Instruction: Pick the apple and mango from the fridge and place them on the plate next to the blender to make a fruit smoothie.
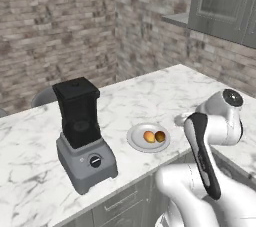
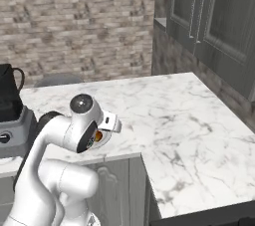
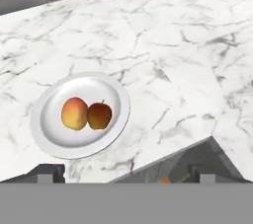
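Note:
The pale grey plate (image 3: 49,134) (image 1: 134,140) lies on the marble counter just right of the blender (image 1: 80,131). On it, touching side by side, rest the orange-yellow mango (image 3: 74,113) (image 1: 148,136) and the dark red apple (image 3: 99,115) (image 1: 160,136). My gripper (image 3: 126,173) hovers above the counter's front edge, near the plate. It is open, its fingertips (image 3: 47,172) are wide apart, and nothing is between them. In the right base view my arm covers most of the plate, and a bit of orange fruit (image 2: 98,137) peeks out. The fridge is out of view.
The marble counter (image 2: 179,115) runs back to a brick wall and turns a corner to the right. Grey wall cabinets (image 2: 209,11) hang above its far right side. My own white arm (image 1: 210,156) rises just in front of the counter edge.

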Controlling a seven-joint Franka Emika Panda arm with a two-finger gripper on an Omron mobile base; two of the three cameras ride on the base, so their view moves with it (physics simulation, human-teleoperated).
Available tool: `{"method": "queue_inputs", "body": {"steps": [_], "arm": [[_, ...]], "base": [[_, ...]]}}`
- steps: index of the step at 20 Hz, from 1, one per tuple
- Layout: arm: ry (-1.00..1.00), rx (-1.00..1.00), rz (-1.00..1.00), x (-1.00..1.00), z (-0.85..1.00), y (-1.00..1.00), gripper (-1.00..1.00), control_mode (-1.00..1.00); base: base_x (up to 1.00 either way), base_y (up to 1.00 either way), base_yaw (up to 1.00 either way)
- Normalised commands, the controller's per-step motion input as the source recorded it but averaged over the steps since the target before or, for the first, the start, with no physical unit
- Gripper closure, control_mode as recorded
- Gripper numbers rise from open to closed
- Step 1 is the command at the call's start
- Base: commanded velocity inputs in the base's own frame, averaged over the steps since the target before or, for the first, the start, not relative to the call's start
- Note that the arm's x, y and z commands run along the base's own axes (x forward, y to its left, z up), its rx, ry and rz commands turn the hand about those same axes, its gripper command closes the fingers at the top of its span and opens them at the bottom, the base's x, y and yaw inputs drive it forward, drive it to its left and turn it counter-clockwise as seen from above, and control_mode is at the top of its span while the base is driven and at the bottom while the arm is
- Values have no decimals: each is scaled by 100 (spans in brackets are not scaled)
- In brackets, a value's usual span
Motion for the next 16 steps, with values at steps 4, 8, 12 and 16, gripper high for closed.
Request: {"method": "queue_inputs", "body": {"steps": [4, 8, 12, 16], "arm": [[-38, 13, 0, -100, 62, -82, -100, -100], [-22, 11, -2, -100, 86, -77, -100, -100], [-13, 3, -11, -82, 35, -67, -100, -100], [0, 0, 0, 0, 0, 0, -100, -100]], "base": [[0, 0, 0], [0, 0, 0], [0, 0, 0], [0, 0, 0]]}}
